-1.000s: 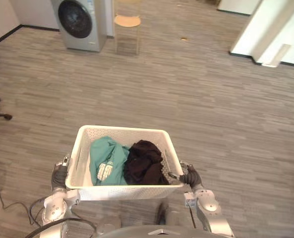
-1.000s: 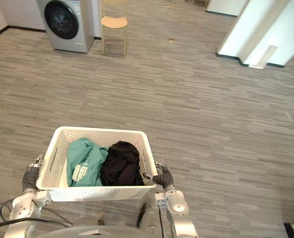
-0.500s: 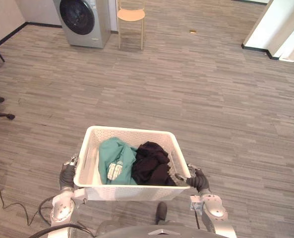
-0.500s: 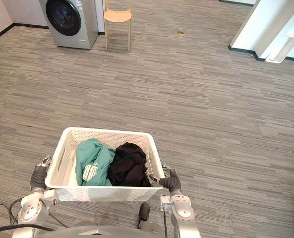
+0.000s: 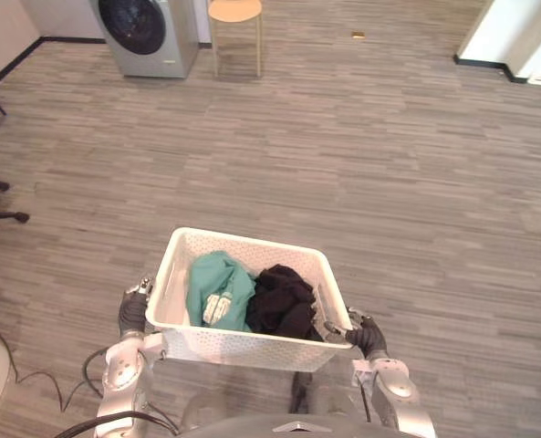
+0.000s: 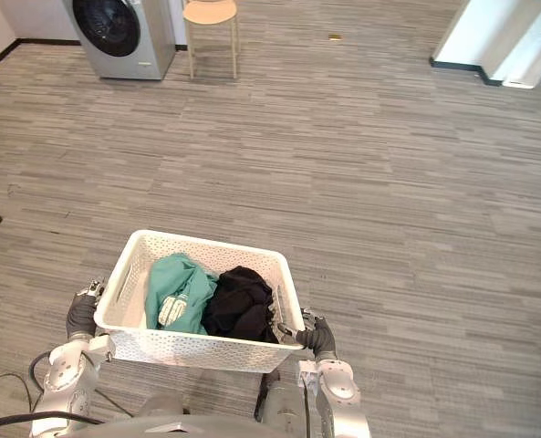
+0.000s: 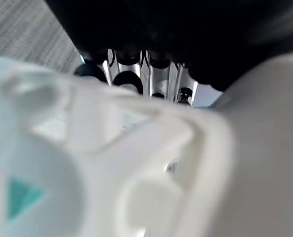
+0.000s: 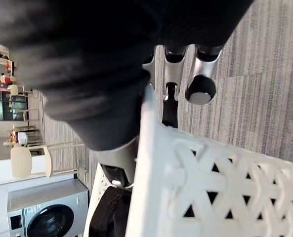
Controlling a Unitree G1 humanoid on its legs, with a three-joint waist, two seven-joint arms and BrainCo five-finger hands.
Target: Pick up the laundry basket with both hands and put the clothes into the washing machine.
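the laundry basket (image 5: 252, 345) now sits askew, left hand (image 5: 132, 315) and right hand (image 5: 365, 337) clamped on its ends. the teal top (image 5: 217, 290) has unreadable white print. washing machine (image 5: 147, 32) and chair (image 5: 234, 11) stand far ahead.

white perforated plastic laundry basket (image 5: 243, 345): one
crumpled garments: two, a teal garment (image 5: 217, 290) and a black garment (image 5: 280, 302)
silver front-loading washing machine (image 5: 148, 33): one
pale wooden chair (image 5: 234, 10): one

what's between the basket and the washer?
Only bare floor between laundry basket and washing machine, left eye view; the chair stands beside the machine.
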